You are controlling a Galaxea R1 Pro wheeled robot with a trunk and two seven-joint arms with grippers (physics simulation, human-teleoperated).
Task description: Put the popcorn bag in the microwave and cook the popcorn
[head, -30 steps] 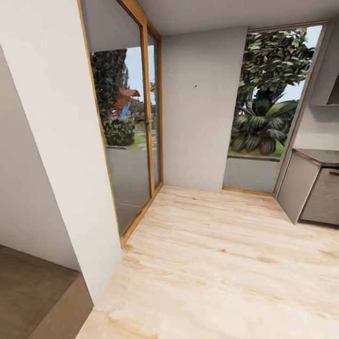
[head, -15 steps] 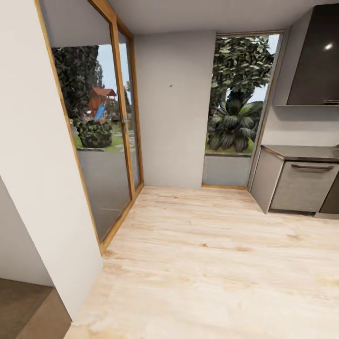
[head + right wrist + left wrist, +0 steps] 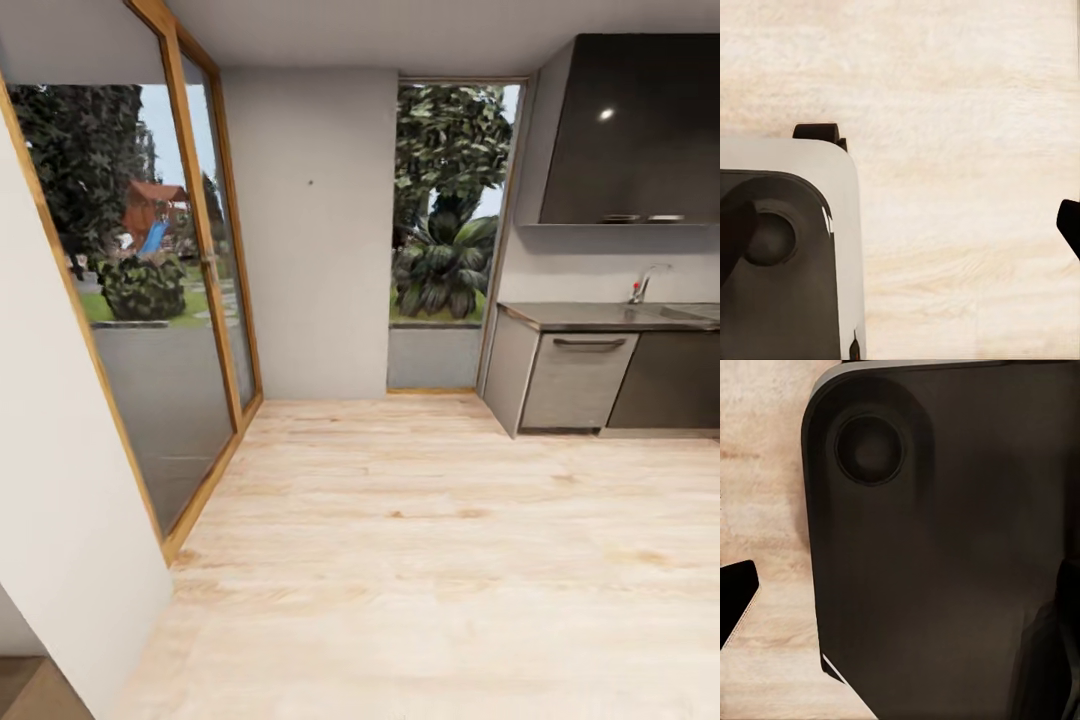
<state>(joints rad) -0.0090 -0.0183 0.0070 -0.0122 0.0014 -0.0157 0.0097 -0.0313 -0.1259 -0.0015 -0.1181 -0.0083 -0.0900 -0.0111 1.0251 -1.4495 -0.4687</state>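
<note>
Kitchen entrance, head view: pale wood floor (image 3: pixel 430 540); grey counter (image 3: pixel 600 316) with tap (image 3: pixel 645 282) at far right, beneath a dark cabinet (image 3: pixel 640 130). Glazed doors (image 3: pixel 150 300) at left. Each wrist view possibly shows the robot's base; pincer states cannot be told.

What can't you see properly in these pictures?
- Countertop, head view: its far right is cut off by the picture edge.
- Tap, head view: too small for detail.
- Floor, left wrist view: mostly hidden behind the robot's dark base.
</note>
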